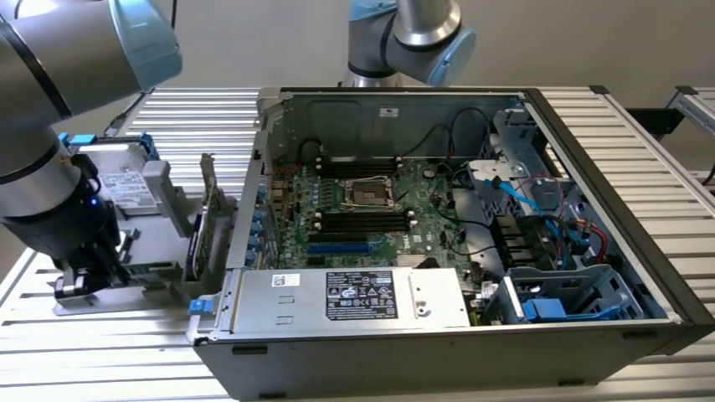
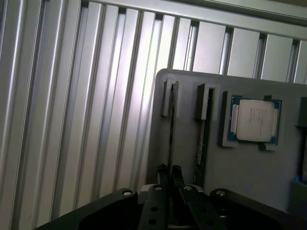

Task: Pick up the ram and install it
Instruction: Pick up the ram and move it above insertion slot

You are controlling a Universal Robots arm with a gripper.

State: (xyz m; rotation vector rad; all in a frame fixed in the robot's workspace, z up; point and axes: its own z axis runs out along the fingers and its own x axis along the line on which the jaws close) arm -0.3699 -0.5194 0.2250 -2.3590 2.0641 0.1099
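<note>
Gripper (image 2: 170, 169) is being pinched across the ram (image 2: 171, 125), since it's being presented edge-on by the tray (image 2: 249, 187), 9 o'clock of case (image 1: 447, 368).

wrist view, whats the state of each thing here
hand, shut on the ram
ram, on edge in a slot of the gray holder, not lifted out
second stick, seated on edge in the next slot
processor, lying flat in its pocket
</note>
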